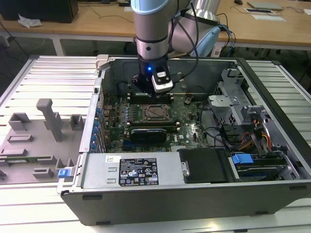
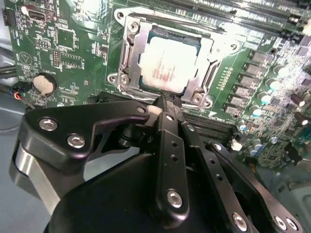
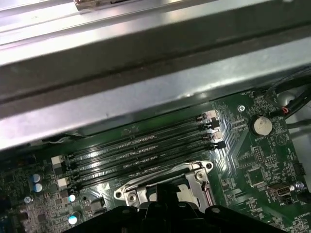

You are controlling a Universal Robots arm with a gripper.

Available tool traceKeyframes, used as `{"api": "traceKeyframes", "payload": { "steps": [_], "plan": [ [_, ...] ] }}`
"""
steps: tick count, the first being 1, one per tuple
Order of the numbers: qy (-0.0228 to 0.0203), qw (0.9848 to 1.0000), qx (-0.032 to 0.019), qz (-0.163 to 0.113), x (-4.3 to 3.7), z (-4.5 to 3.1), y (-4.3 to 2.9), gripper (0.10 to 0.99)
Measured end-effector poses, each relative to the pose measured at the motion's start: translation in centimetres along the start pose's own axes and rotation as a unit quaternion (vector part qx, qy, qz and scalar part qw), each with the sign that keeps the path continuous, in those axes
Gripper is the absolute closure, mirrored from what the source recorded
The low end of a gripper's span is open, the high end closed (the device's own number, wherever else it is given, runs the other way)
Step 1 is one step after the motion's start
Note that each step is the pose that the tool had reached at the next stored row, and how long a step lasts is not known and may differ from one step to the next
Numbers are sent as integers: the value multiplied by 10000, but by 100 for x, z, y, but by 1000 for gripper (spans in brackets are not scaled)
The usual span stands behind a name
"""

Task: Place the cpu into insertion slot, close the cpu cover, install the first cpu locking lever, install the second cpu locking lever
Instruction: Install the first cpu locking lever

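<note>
The cpu [image 2: 167,63], a pale square chip, lies flat in the insertion slot [image 2: 127,30] on the green motherboard [image 2: 77,53]. The silvery cpu cover [image 2: 130,53] is folded down around the chip's edges. In the second wrist view my gripper [image 2: 167,103] is shut, its black fingertips [image 2: 170,116] together just beside the socket's near edge with nothing seen between them. The exterior view shows the gripper [image 1: 148,93] hanging low inside the computer case, just behind the slot [image 1: 155,112]. The slot's metal frame [image 3: 194,174] peeks out above the gripper body in the first wrist view.
Long black memory slots [image 3: 141,150] run beside the socket, towards the case's back wall [image 3: 146,92]. A coin battery [image 2: 43,83] sits on the board. A power supply [image 1: 136,170], drive bays [image 1: 252,160] and cables [image 1: 218,136] crowd the case. Grey fixtures [image 1: 48,119] stand on the exterior view's left.
</note>
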State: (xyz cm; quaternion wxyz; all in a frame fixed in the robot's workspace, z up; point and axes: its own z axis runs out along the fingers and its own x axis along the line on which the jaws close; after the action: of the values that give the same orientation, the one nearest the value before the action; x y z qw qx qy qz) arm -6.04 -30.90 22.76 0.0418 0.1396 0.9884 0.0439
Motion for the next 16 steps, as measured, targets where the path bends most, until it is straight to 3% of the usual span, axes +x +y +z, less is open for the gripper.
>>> {"api": "traceKeyframes", "payload": {
  "steps": [1, 3, 4, 5, 6, 10, 16],
  "plan": [
    [5, 10000, 7, -17, -3, 1, -5, 980],
    [9, 10000, 68, -41, -8, -1, -22, 980],
    [7, 9999, 118, -48, -10, -1, -30, 980],
    [2, 9998, 200, -63, -13, -2, -38, 980],
    [-1, 9997, 234, -73, -14, -2, -44, 980],
    [13, 9993, 232, -297, -26, 3, -55, 980],
    [52, 9968, 199, -767, -77, 30, -44, 980]
  ]
}}
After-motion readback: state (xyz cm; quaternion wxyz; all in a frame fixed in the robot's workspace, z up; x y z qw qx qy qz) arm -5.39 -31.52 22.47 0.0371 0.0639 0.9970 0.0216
